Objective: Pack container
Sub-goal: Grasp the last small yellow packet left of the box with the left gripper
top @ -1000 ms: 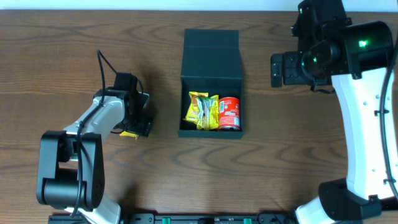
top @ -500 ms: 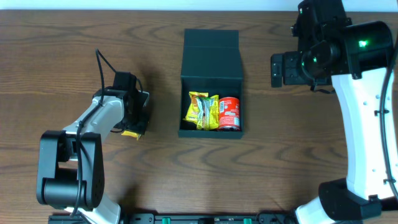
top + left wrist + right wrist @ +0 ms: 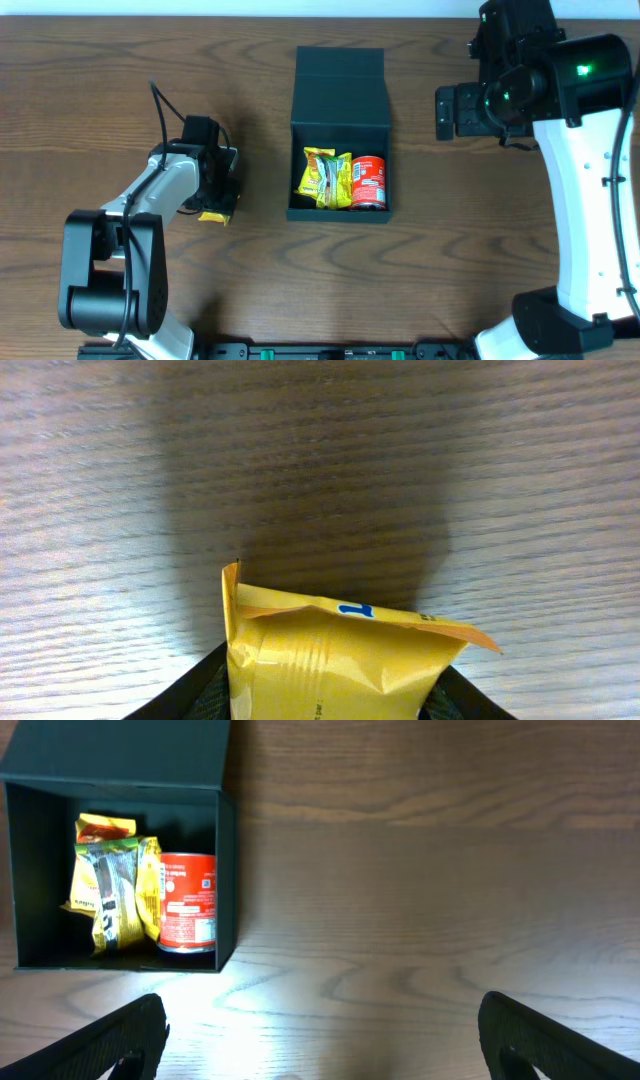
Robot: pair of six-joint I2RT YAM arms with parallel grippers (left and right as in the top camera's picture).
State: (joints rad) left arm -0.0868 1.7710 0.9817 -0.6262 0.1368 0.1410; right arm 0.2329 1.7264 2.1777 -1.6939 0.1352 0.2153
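Observation:
The dark teal-black container (image 3: 339,212) stands open mid-table, its flap lid (image 3: 340,88) laid back. Inside lie yellow snack packets (image 3: 327,178) and a red can (image 3: 368,182); they also show in the right wrist view, packets (image 3: 112,885) and can (image 3: 187,915) in the container (image 3: 228,870). My left gripper (image 3: 222,195) is shut on a yellow snack packet (image 3: 335,660) low over the table, left of the container; the packet's edge peeks out in the overhead view (image 3: 213,215). My right gripper (image 3: 320,1050) is open and empty, high at the right of the container.
The table is brown wood (image 3: 450,250). The right arm's white links (image 3: 590,200) run along the right edge. The left arm's base (image 3: 100,280) sits at the front left.
My left gripper has drifted slightly with the yellow packet held in it. The right arm has not moved.

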